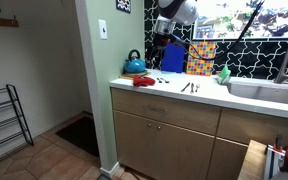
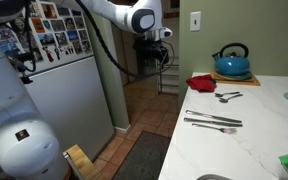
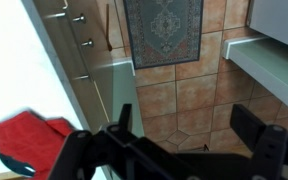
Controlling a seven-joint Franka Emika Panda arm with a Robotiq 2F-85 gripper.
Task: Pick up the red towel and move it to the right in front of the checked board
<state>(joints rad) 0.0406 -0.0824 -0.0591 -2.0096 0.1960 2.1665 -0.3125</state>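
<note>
Kitchen counter with the arm raised above its end. The red towel (image 1: 144, 80) lies crumpled on the white counter (image 1: 209, 97), close to the counter's end and just beside the blue kettle (image 1: 134, 64). In the exterior view along the counter, the towel (image 2: 200, 83) sits just in front of the kettle (image 2: 232, 61), with nothing touching it.

The checked board (image 1: 201, 57) stands upright against the black tiled wall farther along the counter, well apart from the towel. A blue object (image 1: 174, 57) stands just beside the board; what it is cannot be told. Cutlery (image 2: 215, 122) lies on the counter between the towel and the sink (image 1: 266, 90).

The gripper (image 2: 156, 50) hangs in the air, away from the towel and touching nothing. In the wrist view the gripper (image 3: 189, 140) enters from the bottom edge with its two dark fingers (image 3: 122, 125) spread wide apart, and tiled floor (image 3: 194, 95) shows between them. The towel (image 3: 29, 145) appears at the lower left of that view, on the counter's edge and outside the jaws. A patterned rug (image 3: 162, 30) lies on the floor below, beside the cabinet drawers (image 3: 84, 45).
</note>
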